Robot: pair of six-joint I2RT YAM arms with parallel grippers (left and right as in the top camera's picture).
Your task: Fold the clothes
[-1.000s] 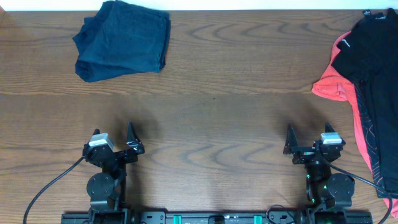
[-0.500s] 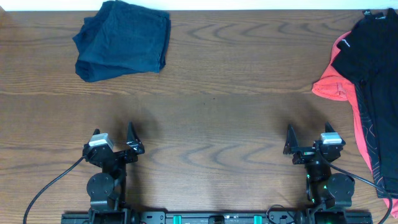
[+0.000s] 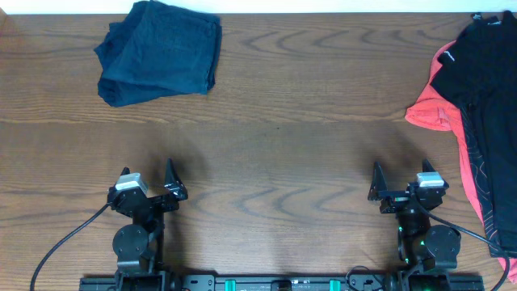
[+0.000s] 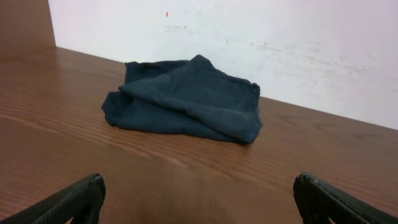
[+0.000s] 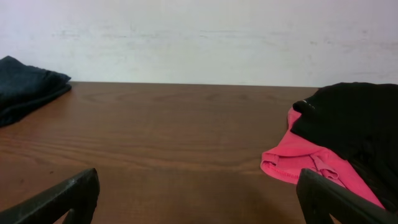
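Observation:
A folded dark blue garment lies at the far left of the table; it also shows in the left wrist view and at the left edge of the right wrist view. A black garment lies on top of a pink garment at the far right, also in the right wrist view, black garment over pink garment. My left gripper is open and empty near the front left. My right gripper is open and empty near the front right.
The wooden table spreads between the two piles. A white wall stands behind the far edge. Black cables trail from the arm bases at the front edge.

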